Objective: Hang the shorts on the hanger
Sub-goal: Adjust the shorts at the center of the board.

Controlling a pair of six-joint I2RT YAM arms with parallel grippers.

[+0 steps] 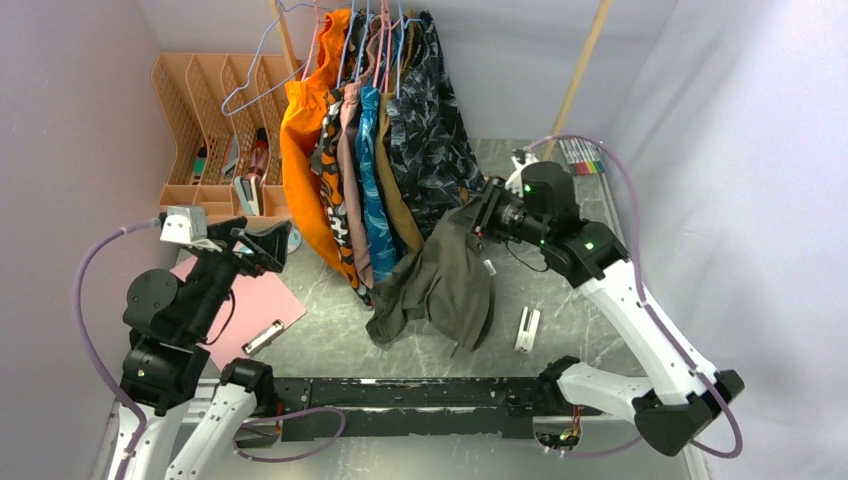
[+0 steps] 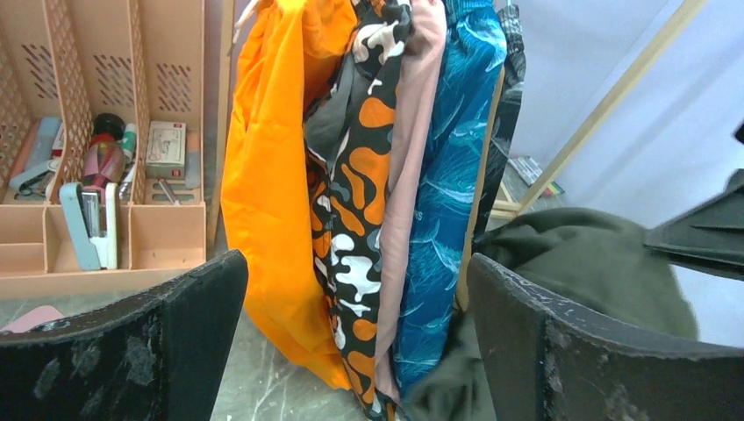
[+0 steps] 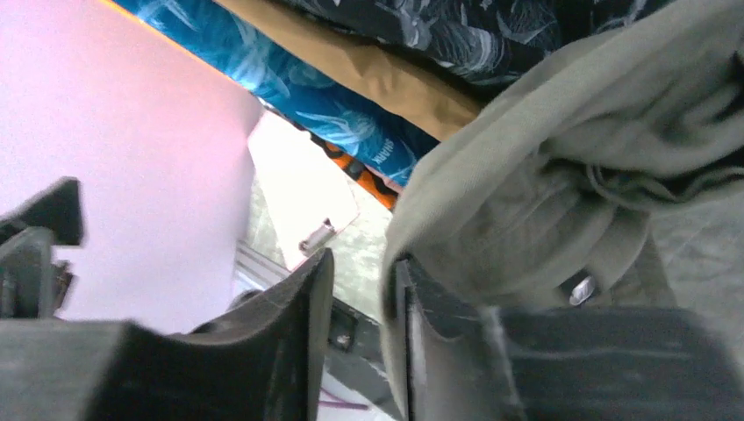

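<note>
My right gripper (image 1: 481, 220) was releasing the shorts (image 1: 445, 285), which hung below it (waistband bunched). I judged lifting higher wise, with the left gripper (image 2: 355, 272) gaping empty.

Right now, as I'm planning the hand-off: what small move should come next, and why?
Probably the left gripper should rise toward the light-blue hanger. It is open and empty, the hanger hangs bare left of the orange garment, and the right gripper is releasing the olive shorts, partly lifted off the table.
</note>
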